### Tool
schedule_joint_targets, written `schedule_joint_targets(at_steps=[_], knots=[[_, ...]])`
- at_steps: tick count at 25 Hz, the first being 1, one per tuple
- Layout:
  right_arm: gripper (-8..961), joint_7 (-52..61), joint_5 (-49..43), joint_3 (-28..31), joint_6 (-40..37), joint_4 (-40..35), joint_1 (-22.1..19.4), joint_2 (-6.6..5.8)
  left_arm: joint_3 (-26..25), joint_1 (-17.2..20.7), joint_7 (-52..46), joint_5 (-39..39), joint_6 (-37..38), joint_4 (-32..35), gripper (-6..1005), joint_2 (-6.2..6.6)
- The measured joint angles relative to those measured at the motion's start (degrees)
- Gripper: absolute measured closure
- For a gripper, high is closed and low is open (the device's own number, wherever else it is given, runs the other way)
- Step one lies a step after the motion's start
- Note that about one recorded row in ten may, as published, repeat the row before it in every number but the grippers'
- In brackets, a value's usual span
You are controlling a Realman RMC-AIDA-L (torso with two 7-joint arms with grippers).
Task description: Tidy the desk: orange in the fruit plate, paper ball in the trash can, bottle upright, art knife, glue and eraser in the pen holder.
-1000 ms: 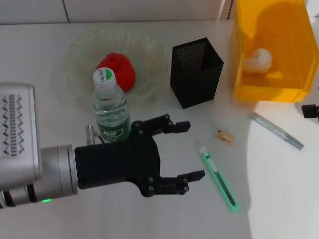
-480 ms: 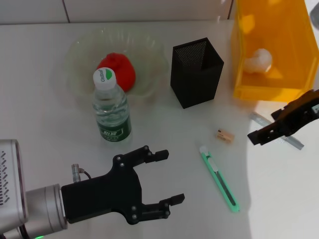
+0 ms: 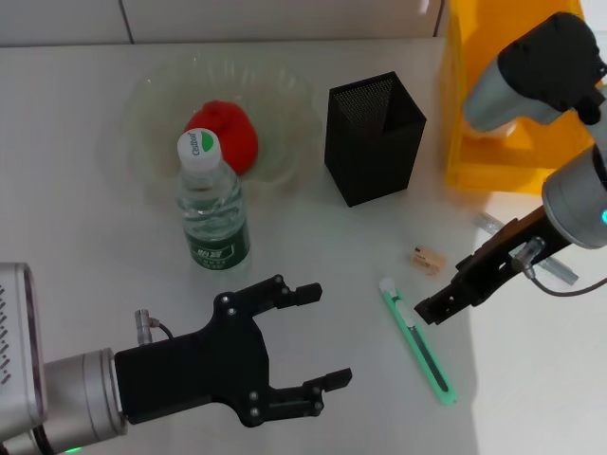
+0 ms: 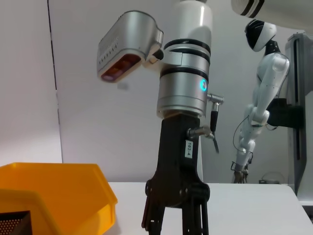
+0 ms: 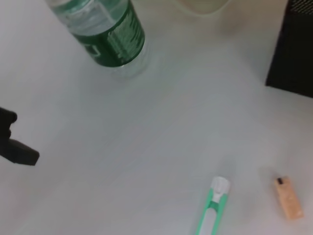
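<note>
The green art knife point(image 3: 417, 341) point(image 5: 212, 211) lies flat on the white desk, and the small tan eraser point(image 3: 428, 258) point(image 5: 288, 198) sits just beyond it. My right gripper point(image 3: 444, 289) point(image 4: 173, 220) hangs open right beside the knife's white tip, holding nothing. A grey glue stick point(image 3: 563, 273) lies partly under the right arm. The bottle point(image 3: 211, 204) point(image 5: 110, 34) stands upright. The reddish orange point(image 3: 223, 133) rests in the glass fruit plate point(image 3: 152, 95). My left gripper point(image 3: 327, 336) is open and empty near the desk's front edge. The right arm hides the paper ball.
The black mesh pen holder point(image 3: 373, 137) point(image 5: 293, 49) stands behind the eraser. The yellow trash can point(image 3: 512, 152) point(image 4: 58, 196) is at the back right, partly covered by the right arm. One left fingertip point(image 5: 14, 149) shows at the right wrist view's edge.
My right arm has swung in from the right and down to the art knife's tip, covering the paper ball. My left gripper drew back from the bottle a second ago and has since stayed still.
</note>
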Motion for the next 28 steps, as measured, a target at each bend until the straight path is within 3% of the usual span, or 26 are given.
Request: schedule_joint_targets(at_steps=[15, 28], knots=[[169, 1.2, -0.5, -6.5, 6.6, 11.7, 5.4, 0.03, -0.1, 0.2, 0.1, 0.3, 0.6, -0.4, 174, 0.00], [208, 2.0, -0.5, -7.9, 8.1, 12.9, 6.2, 0.06, -2.0, 0.4, 0.2, 0.4, 0.8, -3.0, 174, 0.44]])
